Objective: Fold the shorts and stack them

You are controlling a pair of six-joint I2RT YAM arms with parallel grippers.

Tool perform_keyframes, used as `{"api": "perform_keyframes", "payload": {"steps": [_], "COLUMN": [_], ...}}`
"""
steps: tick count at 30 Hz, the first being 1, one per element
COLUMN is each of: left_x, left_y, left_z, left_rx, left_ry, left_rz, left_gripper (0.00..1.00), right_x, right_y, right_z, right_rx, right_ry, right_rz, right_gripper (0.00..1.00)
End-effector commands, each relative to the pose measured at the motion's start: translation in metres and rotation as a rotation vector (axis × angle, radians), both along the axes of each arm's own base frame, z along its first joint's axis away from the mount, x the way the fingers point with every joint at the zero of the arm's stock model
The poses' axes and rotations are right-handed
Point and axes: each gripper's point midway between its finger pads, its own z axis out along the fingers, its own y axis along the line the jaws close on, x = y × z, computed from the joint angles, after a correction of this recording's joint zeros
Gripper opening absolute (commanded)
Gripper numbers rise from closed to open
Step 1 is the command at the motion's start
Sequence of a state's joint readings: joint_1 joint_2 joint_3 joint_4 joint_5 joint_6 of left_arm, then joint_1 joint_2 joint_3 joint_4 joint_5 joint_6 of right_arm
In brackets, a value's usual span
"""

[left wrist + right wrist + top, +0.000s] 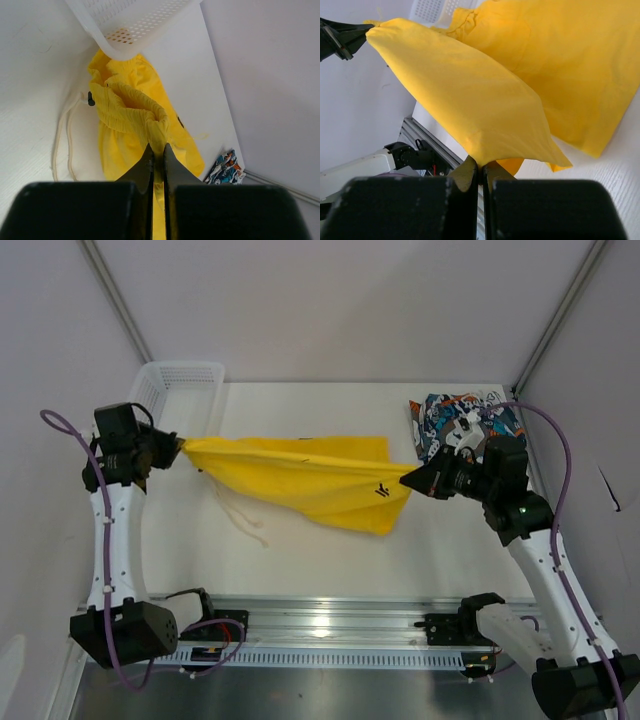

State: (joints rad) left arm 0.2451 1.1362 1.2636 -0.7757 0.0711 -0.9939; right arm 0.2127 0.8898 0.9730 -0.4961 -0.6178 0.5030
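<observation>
The yellow shorts (300, 480) hang stretched between both arms above the middle of the table. My left gripper (180, 448) is shut on their gathered waistband end (156, 131) at the left. My right gripper (408, 480) is shut on the hem corner (492, 155) at the right. A white drawstring (243, 515) dangles onto the table below the left part. The printed shorts (462, 420), blue, orange, black and white, lie folded at the back right, behind my right wrist; they also show small in the left wrist view (226, 168).
A white mesh basket (178, 392) stands at the back left corner, just behind my left gripper. A metal rail (330, 625) runs along the near edge between the arm bases. Pale walls close in on both sides.
</observation>
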Motion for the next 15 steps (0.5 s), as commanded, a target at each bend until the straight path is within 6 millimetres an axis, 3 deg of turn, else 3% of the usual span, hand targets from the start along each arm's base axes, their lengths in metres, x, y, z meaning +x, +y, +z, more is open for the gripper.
{"api": "perform_keyframes", "payload": {"steps": [1, 11, 15], "left_x": [0.008, 0.032, 0.049], "left_y": [0.021, 0.027, 0.030], "left_z": [-0.002, -0.044, -0.050], "left_rx": [0.061, 0.012, 0.004], "left_ry": [-0.010, 0.091, 0.102], "left_rz": [0.060, 0.075, 0.075], "left_gripper": [0.00, 0.00, 0.00], "right_x": [0.021, 0.083, 0.113], "right_y": [-0.004, 0.006, 0.010], "right_z": [0.008, 0.017, -0.003], "right_rx": [-0.016, -0.015, -0.017], "right_ry": [-0.033, -0.021, 0.029], "right_rz": [-0.030, -0.030, -0.036], "right_gripper": [0.00, 0.00, 0.00]}}
